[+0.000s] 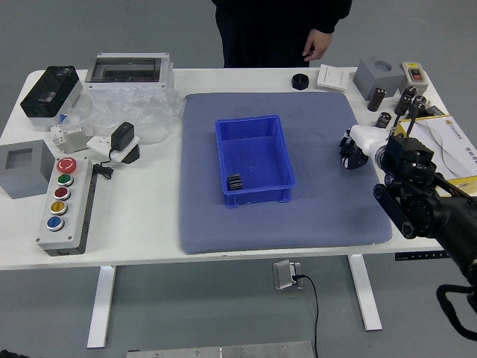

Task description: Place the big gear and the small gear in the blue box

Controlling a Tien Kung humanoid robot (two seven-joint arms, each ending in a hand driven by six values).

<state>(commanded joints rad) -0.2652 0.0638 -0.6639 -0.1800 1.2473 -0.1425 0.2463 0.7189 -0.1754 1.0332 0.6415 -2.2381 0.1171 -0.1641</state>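
In the head view, the open blue plastic box [256, 196] lies to the left of the right hand, a black-and-white robot hand [367, 139], well apart from it across the blue-grey mat [320, 212]; the box's long axis runs near to far. The right hand is much the nearer one, low over the mat's right edge. It is parted; whether it is holding the other gear cannot be told. A small dark ridged piece [235, 182], probably one gear, lies in the box's near left corner. A dark sliver at the near left corner is likely the left hand [10, 354]. A person's hand [318, 45] hangs beyond the far edge, touching nothing on the table.
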